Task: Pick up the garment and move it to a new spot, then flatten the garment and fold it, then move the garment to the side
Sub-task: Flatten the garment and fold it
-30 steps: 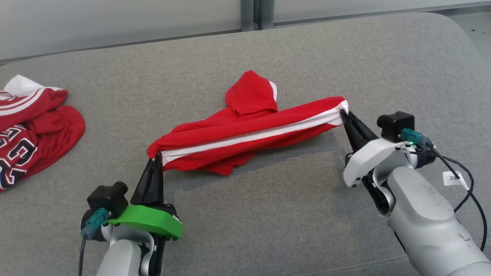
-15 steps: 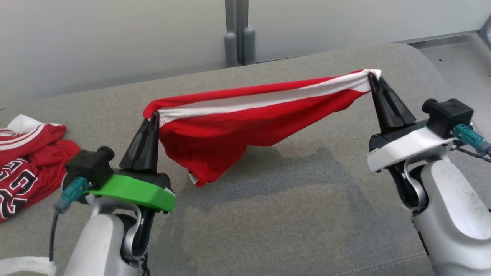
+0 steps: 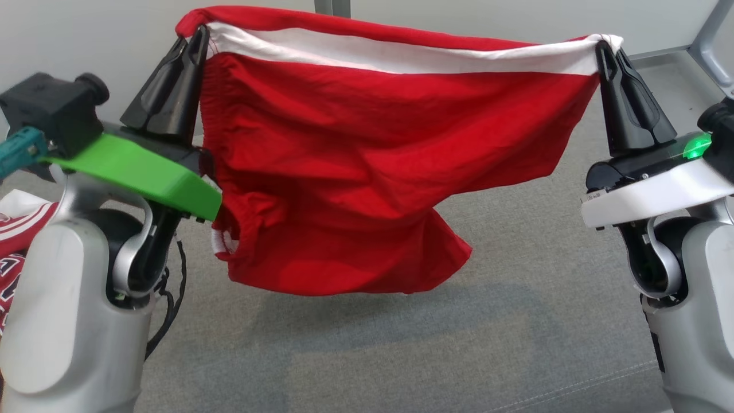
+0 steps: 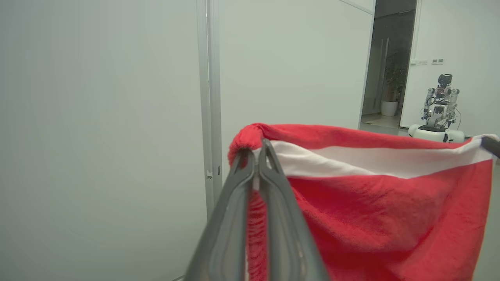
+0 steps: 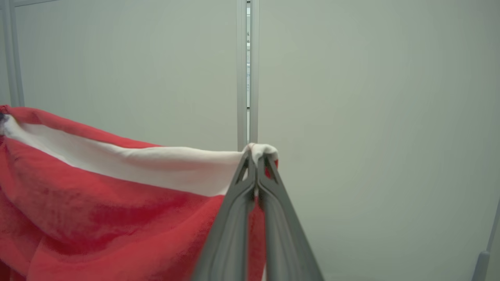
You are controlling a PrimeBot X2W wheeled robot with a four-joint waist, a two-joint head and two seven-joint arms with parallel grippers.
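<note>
Red up high: gripping a red cloth garment with a white top band by its two upper corners, left claw clamped on one, right claw clamped on the other. Holding it stretched, hanging clear above the grey fabric surface. Near the left arm, a crumpled red-and-white jersey.

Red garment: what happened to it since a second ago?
It went up. The left pincer and right pincer lifted the red garment off the grey cushion, where it lay bunched; now it hangs in the air between them, white stripe on top. The head camera tilted too. Unchanged: both pincers stay shut on the same two ends, and the other red jersey lies at the left.
</note>
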